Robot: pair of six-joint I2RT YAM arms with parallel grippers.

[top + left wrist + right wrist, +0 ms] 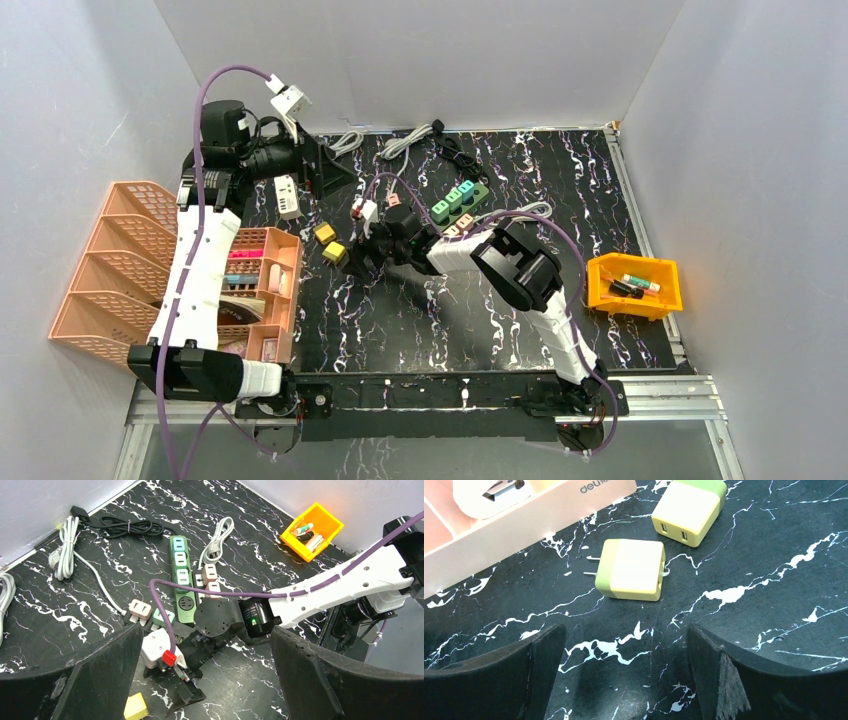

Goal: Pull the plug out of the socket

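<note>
Plug (209, 572) against green power strip (182, 587); left end effector (205, 645), right end effector (625, 630) spread, empty.

A yellow charger (631, 569) lies before the right end effector (624, 665).

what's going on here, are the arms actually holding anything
Nothing is held yet. The right end effector is open, low over two loose yellow-green chargers on the table. The left end effector is open too, raised at the back left, looking down on the green power strip, which has plugs seated in it.
</note>
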